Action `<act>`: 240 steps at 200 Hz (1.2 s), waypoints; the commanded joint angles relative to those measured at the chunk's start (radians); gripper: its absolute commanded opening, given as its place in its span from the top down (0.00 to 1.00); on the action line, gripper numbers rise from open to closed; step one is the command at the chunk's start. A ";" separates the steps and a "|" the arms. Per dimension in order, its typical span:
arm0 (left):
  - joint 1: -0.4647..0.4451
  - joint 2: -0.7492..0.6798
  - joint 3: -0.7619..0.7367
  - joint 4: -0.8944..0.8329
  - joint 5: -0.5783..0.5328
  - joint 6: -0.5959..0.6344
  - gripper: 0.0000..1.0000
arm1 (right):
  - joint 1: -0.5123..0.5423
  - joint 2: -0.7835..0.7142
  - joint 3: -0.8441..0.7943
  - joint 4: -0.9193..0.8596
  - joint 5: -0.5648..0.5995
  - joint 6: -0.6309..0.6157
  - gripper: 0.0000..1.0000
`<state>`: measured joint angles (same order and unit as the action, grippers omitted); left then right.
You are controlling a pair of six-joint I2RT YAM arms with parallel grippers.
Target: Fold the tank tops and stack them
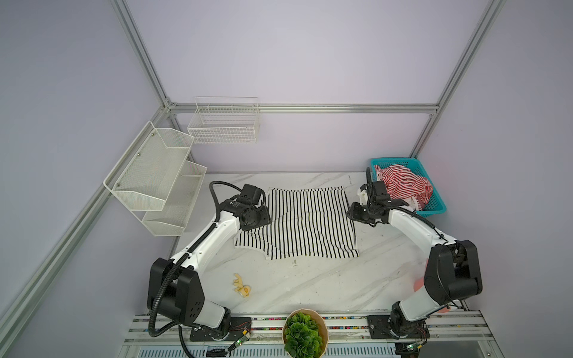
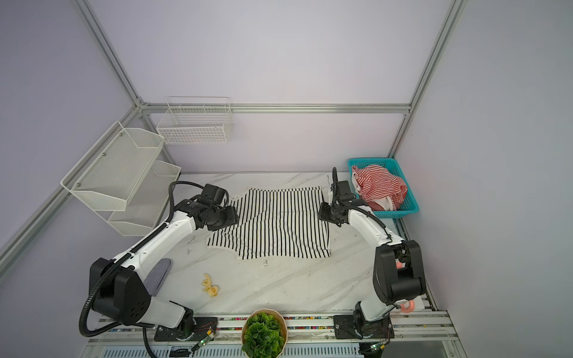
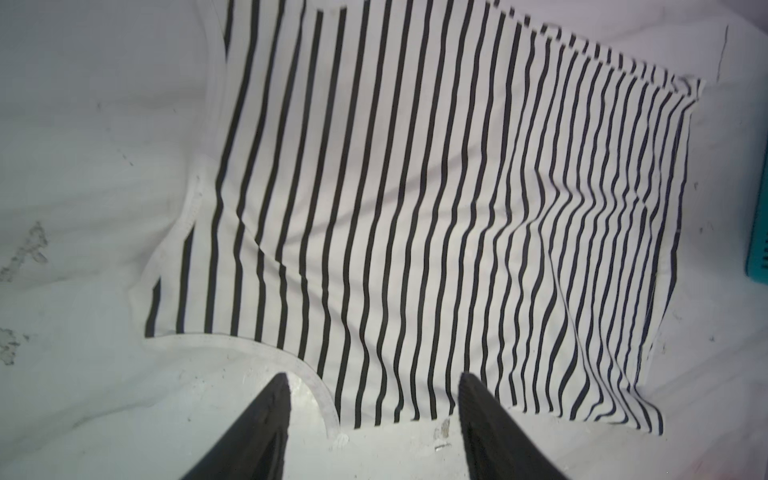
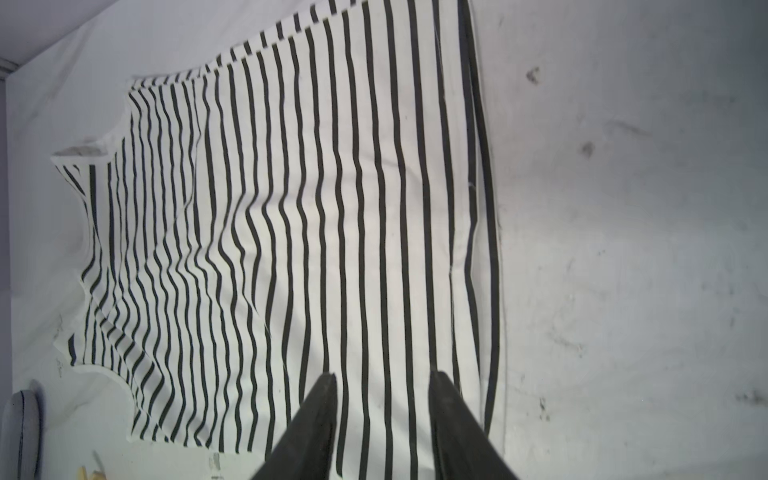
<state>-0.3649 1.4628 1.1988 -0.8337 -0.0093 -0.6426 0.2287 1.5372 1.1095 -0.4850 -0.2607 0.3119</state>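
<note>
The black-and-white tank top [image 1: 304,223] [image 2: 279,223] lies spread flat on the marble table, stripes running front to back. Both arms' wrists stand over its left and right edges. In the left wrist view my left gripper [image 3: 374,376] is open just above the top's [image 3: 415,208] white-trimmed armhole edge, nothing between its fingers. My right gripper [image 4: 382,374] is open too, hovering over the striped cloth [image 4: 311,228] near its side edge, holding nothing. The red-and-white tank top [image 1: 403,184] [image 2: 379,183] sits crumpled in the teal basket [image 1: 393,160] [image 2: 372,160] at the back right.
White mesh shelves [image 1: 155,173] and a wire basket [image 1: 223,124] hang on the walls at left. A small yellow toy [image 1: 242,285] lies on the table's front left. A potted plant [image 1: 304,334] stands at the front edge.
</note>
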 commanded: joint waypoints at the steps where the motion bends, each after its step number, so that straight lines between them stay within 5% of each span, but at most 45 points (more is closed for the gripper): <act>1: -0.053 -0.008 -0.114 -0.077 0.038 -0.014 0.35 | 0.012 -0.075 -0.085 -0.018 0.052 0.067 0.59; 73: -0.109 0.073 -0.213 0.017 0.015 -0.089 0.47 | 0.013 -0.126 -0.227 -0.081 0.036 0.103 0.77; 185: -0.108 0.162 -0.220 0.089 0.006 -0.136 0.48 | 0.012 -0.109 -0.329 -0.016 -0.004 0.103 0.61; 240: -0.109 0.169 -0.211 0.093 -0.007 -0.147 0.48 | 0.013 -0.097 -0.359 0.013 -0.029 0.108 0.81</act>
<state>-0.4736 1.6283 0.9997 -0.7563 0.0059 -0.7700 0.2386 1.4418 0.7654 -0.4824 -0.2794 0.4156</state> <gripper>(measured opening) 0.524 0.213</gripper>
